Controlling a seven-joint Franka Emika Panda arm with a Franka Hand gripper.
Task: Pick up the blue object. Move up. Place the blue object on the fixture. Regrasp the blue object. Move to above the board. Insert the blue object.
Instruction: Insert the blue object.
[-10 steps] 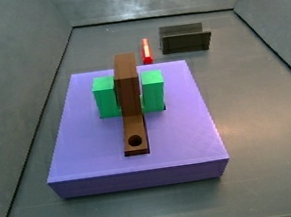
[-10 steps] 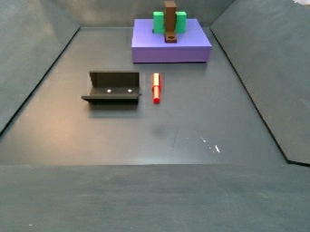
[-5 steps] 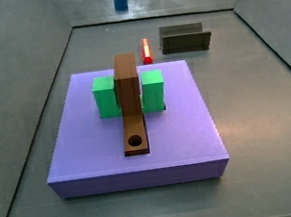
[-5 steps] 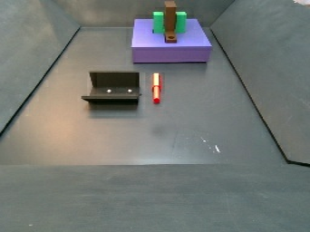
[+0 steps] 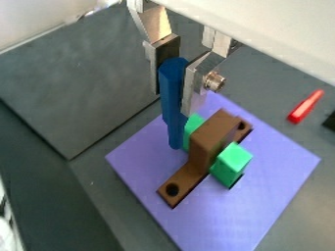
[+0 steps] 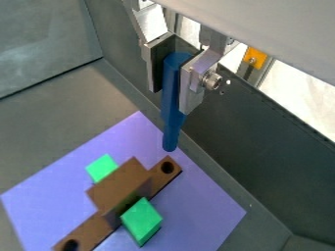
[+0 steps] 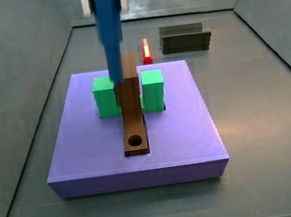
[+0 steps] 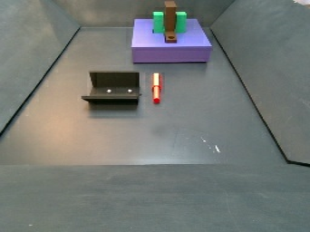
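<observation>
My gripper (image 5: 177, 71) is shut on the upper end of the blue object (image 5: 171, 103), which hangs upright from the fingers in both wrist views (image 6: 171, 98). It is held above the lavender board (image 5: 268, 186), its lower tip apart from the board. The brown bar (image 6: 124, 191) lies on the board, and its round hole (image 6: 165, 171) is near the peg's tip. In a side view the blue object (image 7: 108, 30) reaches down from the top edge over the bar (image 7: 132, 102); only the gripper's fingertips are in frame. The fixture (image 8: 111, 88) stands empty on the floor.
A red peg (image 8: 157, 87) lies on the floor beside the fixture. Green blocks (image 7: 105, 98) flank the brown bar on the board (image 7: 178, 126). Grey walls enclose the floor on all sides.
The blue object has come down into the side view: absent a second ago, only its tip at the top edge half a second ago, now hanging over the board.
</observation>
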